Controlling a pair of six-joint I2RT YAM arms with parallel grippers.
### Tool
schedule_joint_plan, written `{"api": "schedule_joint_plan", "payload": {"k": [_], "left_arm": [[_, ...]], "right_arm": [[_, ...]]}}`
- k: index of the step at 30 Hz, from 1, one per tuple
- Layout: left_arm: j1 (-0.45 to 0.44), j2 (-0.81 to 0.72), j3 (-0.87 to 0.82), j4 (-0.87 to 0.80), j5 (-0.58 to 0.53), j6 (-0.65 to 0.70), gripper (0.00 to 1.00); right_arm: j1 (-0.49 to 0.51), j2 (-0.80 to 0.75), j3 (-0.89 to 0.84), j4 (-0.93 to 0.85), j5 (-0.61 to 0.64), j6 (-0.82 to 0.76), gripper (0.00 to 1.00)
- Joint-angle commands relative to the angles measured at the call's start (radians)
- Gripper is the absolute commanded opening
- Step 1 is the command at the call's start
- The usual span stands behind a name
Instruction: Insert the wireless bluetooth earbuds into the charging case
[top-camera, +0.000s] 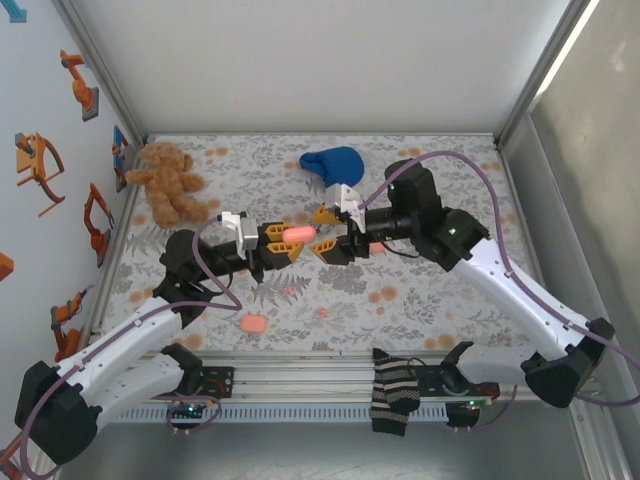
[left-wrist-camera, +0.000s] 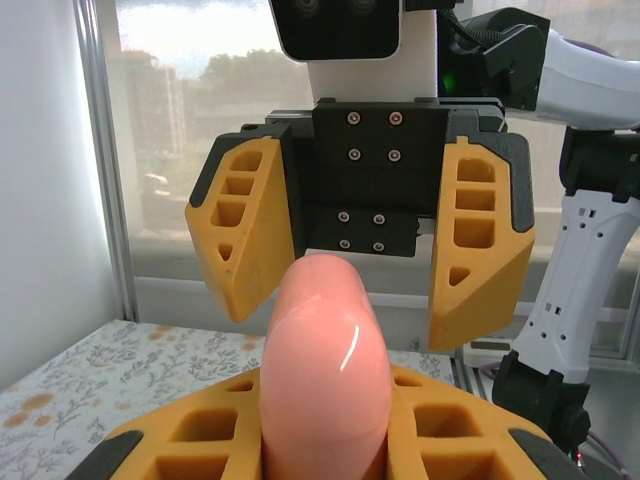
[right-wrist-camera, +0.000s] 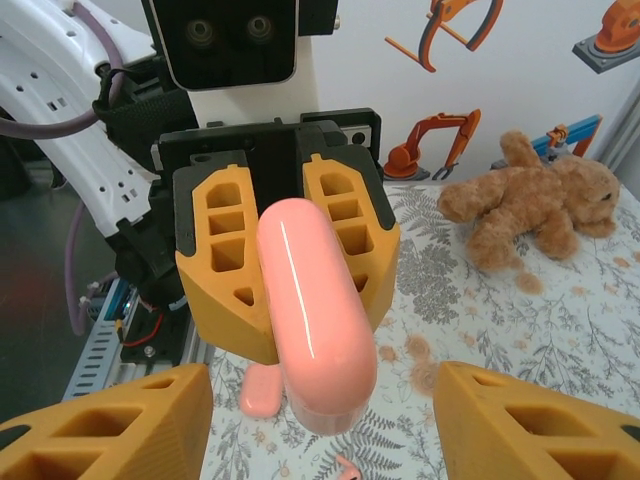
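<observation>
My left gripper (top-camera: 297, 240) is shut on a pink rounded charging case (top-camera: 298, 233), held in the air above the middle of the table. In the left wrist view the case (left-wrist-camera: 325, 370) stands up between my own orange fingers (left-wrist-camera: 440, 420). My right gripper (top-camera: 328, 232) faces it head-on and is open, its fingers (left-wrist-camera: 480, 250) either side of the case's free end with gaps on both sides. In the right wrist view the case (right-wrist-camera: 315, 320) points at the camera. A tiny pink earbud (right-wrist-camera: 347, 468) lies on the cloth below; two such nubs (top-camera: 290, 292) (top-camera: 322, 312) lie on the table.
A second pink case (top-camera: 252, 325) lies on the floral cloth near the front. A teddy bear (top-camera: 170, 180) sits at the back left and a blue cloth item (top-camera: 333, 163) at the back middle. A striped sock (top-camera: 392, 395) hangs over the front rail.
</observation>
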Motion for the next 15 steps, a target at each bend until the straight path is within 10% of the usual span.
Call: {"api": "schedule_joint_plan", "payload": {"k": [1,15], "left_arm": [[0.000,-0.016,0.027,0.020,0.022,-0.006,0.00],[-0.001,-0.009,0.024,0.019,0.023,-0.004,0.00]], "right_arm": [[0.014,0.006,0.034,0.033,-0.026,-0.014,0.57],[0.026,0.026,0.029,0.092,-0.034,0.022,0.43]]}}
